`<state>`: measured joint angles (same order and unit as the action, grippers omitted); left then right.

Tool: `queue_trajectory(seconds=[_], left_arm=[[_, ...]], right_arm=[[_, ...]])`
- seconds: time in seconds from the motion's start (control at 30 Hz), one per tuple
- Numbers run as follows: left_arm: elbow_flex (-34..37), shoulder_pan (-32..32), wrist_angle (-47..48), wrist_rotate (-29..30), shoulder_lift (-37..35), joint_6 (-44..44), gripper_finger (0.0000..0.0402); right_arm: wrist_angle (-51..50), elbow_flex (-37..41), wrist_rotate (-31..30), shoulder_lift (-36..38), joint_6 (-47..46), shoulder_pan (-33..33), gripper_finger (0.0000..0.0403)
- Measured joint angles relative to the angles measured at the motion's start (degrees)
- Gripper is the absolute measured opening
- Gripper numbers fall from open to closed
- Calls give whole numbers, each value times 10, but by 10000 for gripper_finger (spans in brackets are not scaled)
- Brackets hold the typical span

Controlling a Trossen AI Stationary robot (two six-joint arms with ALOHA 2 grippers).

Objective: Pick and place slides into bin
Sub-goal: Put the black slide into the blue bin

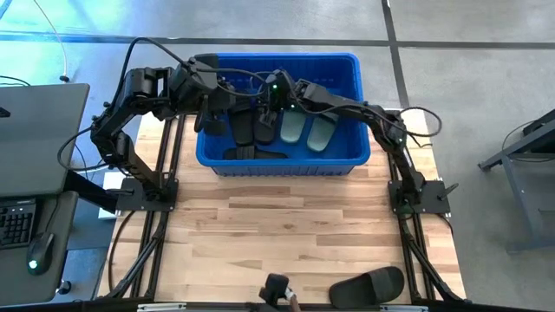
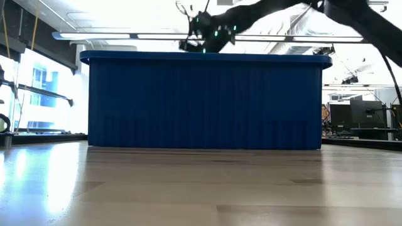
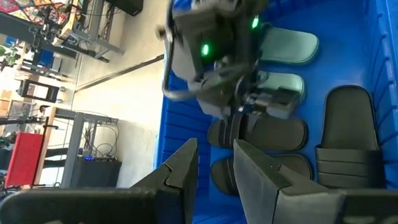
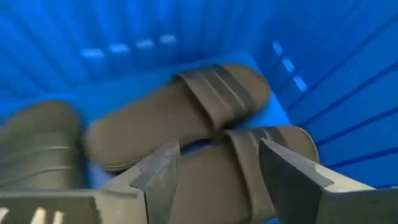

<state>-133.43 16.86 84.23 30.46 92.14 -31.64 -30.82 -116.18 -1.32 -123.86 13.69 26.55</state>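
on pale wood table (image 1: 286, 225), blue bin (image 1: 360, 156), both claws (image 3: 214, 168) (image 4: 217, 168) parted, empty, grey concrete floor (image 1: 468, 78) around

This is a robotics lab or workshop. The pale butcher-block wooden table (image 1: 286, 225) stands on a polished grey concrete floor (image 1: 468, 61). Left of the table sits a grey desk with a black keyboard (image 1: 16, 224). Behind the table hang long ceiling strip lights (image 2: 100, 36), and dark monitors (image 2: 358, 116) stand there.

From where I stand, nothing written can be read anywhere: no label, brand, number or sign shows on the blue bin (image 1: 286, 156), the slides (image 1: 303, 128), the arms or the gear around the table.
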Motion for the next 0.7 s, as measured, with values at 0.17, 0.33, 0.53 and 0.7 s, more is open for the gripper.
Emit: queue_trajectory(seconds=[0.17, 0.33, 0.53, 0.7], left_arm=[[0, 0, 8, -29, 0, 6, 90], [0, 0, 46, -170, 0, 6, 90], [46, -44, 32, -276, 9, -35, 90], [159, -116, -50, -273, 8, -51, 90]], right_arm=[[-84, 0, 1, 77, -27, -33, 188], [-240, 0, 11, 155, -129, -78, 174], [-398, 0, -31, 227, -264, -176, 151], [-505, 0, -176, 254, -391, -294, 132]])
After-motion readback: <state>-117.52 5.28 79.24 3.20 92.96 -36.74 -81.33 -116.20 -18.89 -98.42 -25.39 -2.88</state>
